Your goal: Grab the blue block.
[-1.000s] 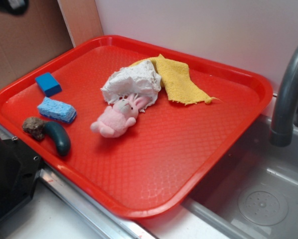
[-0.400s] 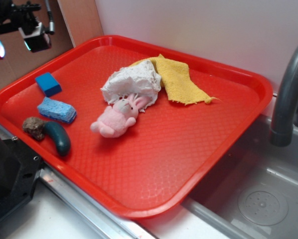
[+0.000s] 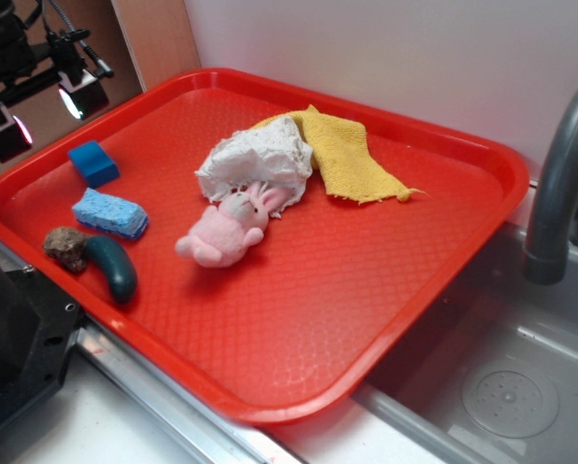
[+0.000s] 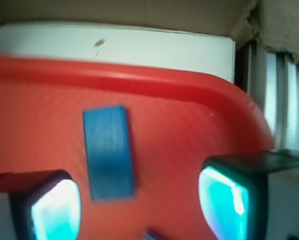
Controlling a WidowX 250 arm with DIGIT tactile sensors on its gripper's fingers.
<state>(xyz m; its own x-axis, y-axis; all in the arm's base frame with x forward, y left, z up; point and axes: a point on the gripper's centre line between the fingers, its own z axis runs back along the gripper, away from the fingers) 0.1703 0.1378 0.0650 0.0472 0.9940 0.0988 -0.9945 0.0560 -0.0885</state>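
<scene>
1. Wrist view has the gripper point(image 4: 139, 205) with its fingers spread wide and nothing between them, one lit pad point(image 4: 54, 212) at 8 o'clock of the frame and the other at 4 o'clock.
2. The blue block point(image 4: 109, 152) lies flat on the red tray point(image 4: 189, 90), near the tray's rim. It sits just inside the left-hand pad, well off the midline between the two, and it is not touched.
3. Exterior view puts the gripper point(image 3: 43, 111) in the air at about 10 o'clock from the blue block point(image 3: 94, 162), above the tray's point(image 3: 482, 164) far-left edge and clear of it.
4. Risk, as I judge it: a straight descent from here could land one finger on top of the block or knock it aside, because the block is off-centre in the opening.
5. A second risk is the pale-blue sponge point(image 3: 110, 214), just at 6 o'clock of the block; a drift that way could close on the wrong thing.
</scene>
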